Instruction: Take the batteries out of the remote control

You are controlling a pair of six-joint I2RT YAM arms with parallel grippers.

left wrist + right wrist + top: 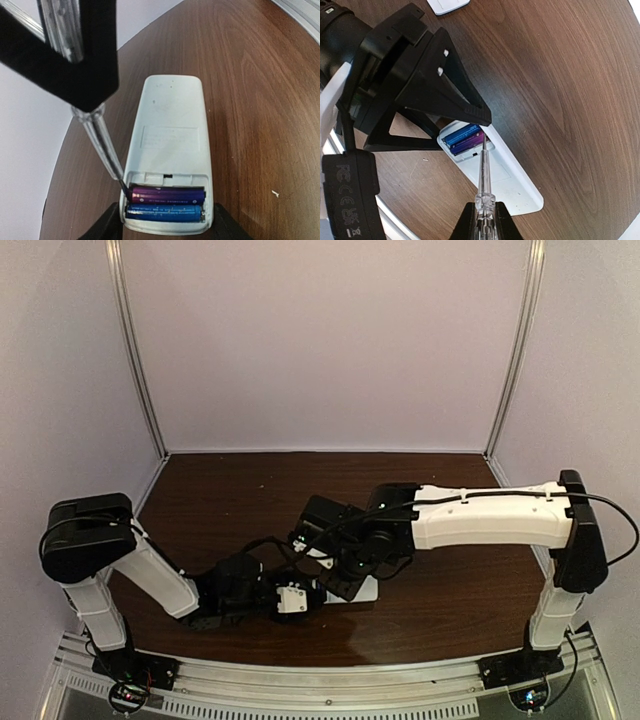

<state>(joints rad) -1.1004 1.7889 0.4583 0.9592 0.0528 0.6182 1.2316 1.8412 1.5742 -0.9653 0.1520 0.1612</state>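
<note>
The white remote control lies back up on the table with its battery bay open. In the bay a purple-pink battery lies beside a blue battery. My left gripper is shut on the remote's bay end, with one black finger on each side. My right gripper is shut on a clear thin screwdriver. The screwdriver's tip touches the end of the purple-pink battery, next to the blue battery. In the top view both grippers meet over the remote.
A separate white plastic piece lies on the table beyond the left gripper. The brown wooden table is enclosed by pale walls, with a metal rail along the near edge.
</note>
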